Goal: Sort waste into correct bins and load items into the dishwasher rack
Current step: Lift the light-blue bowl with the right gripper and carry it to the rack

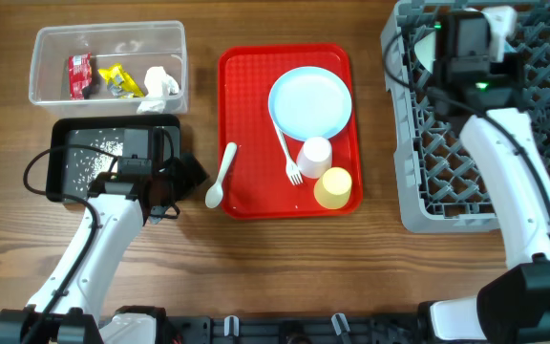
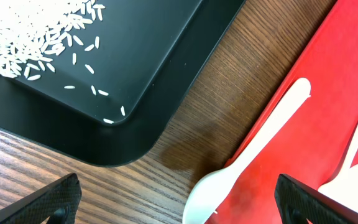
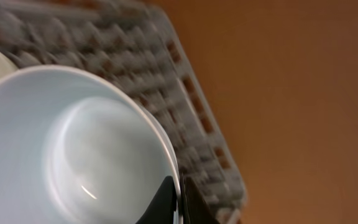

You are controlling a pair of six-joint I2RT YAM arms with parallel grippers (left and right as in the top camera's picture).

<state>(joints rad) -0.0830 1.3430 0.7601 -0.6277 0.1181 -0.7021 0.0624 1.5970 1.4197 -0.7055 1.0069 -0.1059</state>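
The waste looks sorted. To the left of the red tray, the clear tub holds the red wrapper, the yellow wrapper and the tissue. The black tray just below the tub holds the rice grains.

Loading is the part under way. To the right of the red tray, over the dishwasher rack, the right gripper is clenched on the rim of a pale blue bowl. The bowl appears to be raised above the pegs rather than seated.

The plate, fork, white cup and yellow cup sit on the red tray, not yet loaded. The spoon lies across its left edge, bowl end on the bench. The left gripper hangs released and wide just left of that edge, over the spoon's bowl end, probably to take it next.
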